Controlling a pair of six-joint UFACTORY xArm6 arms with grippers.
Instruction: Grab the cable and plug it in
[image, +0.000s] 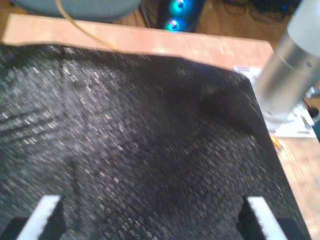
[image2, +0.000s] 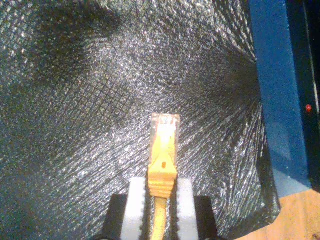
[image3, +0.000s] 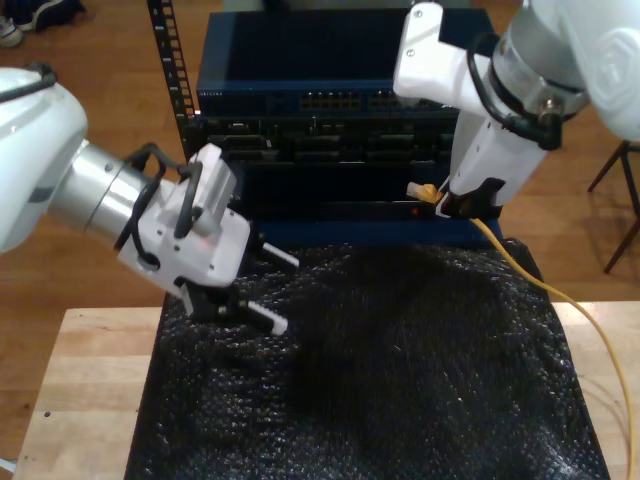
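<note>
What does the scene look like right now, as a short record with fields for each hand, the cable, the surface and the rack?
first hand: open, nothing between its fingers, above the black mat at the exterior view's left
second hand: shut on the cable just behind the plug, at the exterior view's upper right
cable: yellow, trailing from the second hand down the exterior view's right side
plug: clear, sticks out past the fingers, not yet in a port
black mat: textured, covers the wooden table
rack unit: blue, behind the mat, row of ports on its front
</note>
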